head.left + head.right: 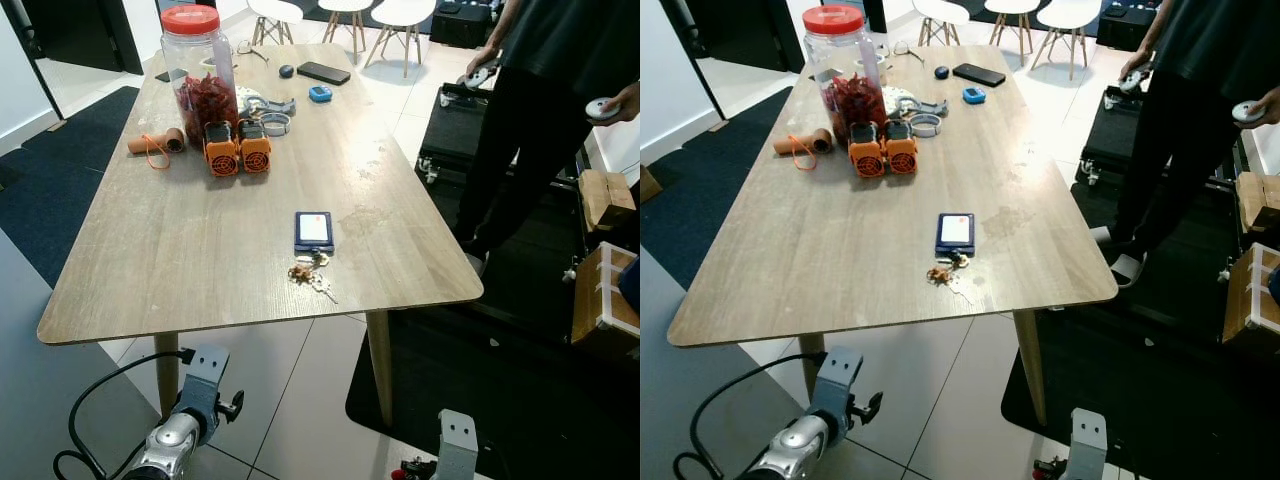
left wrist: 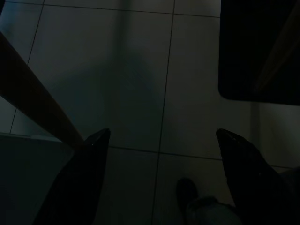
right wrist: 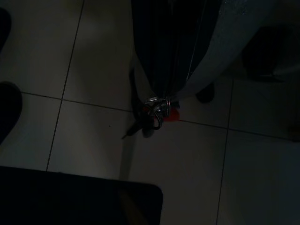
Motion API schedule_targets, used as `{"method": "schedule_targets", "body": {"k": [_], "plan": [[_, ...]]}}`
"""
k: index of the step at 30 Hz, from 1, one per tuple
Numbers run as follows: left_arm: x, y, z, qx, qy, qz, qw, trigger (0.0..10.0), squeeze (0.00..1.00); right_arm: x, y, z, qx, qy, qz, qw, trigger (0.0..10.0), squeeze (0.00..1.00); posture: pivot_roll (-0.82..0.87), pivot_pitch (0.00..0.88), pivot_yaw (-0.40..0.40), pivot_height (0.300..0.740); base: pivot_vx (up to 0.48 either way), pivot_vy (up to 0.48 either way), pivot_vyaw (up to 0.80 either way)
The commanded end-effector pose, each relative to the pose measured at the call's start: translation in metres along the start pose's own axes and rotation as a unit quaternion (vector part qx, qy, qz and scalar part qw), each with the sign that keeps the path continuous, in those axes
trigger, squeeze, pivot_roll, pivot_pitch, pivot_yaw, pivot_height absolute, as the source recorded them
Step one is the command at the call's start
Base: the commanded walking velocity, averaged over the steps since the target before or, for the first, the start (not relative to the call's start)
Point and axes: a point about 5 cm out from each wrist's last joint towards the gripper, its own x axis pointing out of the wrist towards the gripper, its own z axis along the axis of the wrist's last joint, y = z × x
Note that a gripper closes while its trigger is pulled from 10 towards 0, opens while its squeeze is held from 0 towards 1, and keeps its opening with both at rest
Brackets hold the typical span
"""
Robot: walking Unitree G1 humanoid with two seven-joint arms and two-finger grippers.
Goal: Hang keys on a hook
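- Clearly, only the picking up of the keys is showing as done yet: the long light wooden table (image 1: 200,250) is filling the centre of the head view, and no hook is showing anywhere around it.
- Standing at the upper right of the frame, a person in dark clothes (image 1: 540,110) is holding a pale controller in each hand.
- Sitting at the upper left of the tabletop, a tall clear plastic jar with a red lid (image 1: 198,70) is rising over two small orange and black devices (image 1: 238,148).
- Lying near the table's front edge, just right of centre, a small bunch of charms on a chain is touching the lower edge of a dark blue card holder (image 1: 313,231), untouched by either arm.
- Hanging low at the bottom left, under the table edge, the left gripper (image 2: 161,140) is spreading its two black fingers over the grey tiled floor (image 2: 140,70), grasping nothing.
- Hanging at the bottom right, the right gripper is holding the keys; its wrist view is dark.
- Judging from this, two things are remaining: finding the hook, and hanging the keys.
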Motion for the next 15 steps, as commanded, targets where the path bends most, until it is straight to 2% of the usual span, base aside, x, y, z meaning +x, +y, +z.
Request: {"method": "schedule_targets", "body": {"k": [1,15], "plan": [[-0.0004,0.0010,-0.0022,0.008,0.010,0.001,1.000,10.0,0.00,0.0000,0.0005,-0.0010,-0.005,0.005,0.002,1.000,10.0,0.00,0.08,0.011,-0.012,0.740,0.000,0.000,0.00],[-0.0004,0.0001,-0.0022,0.006,0.007,0.002,1.000,10.0,0.00,-0.0001,0.0010,-0.0016,-0.004,0.005,0.003,1.000,10.0,0.00,0.09,0.021,-0.012,0.740,0.000,0.000,0.00]]}}
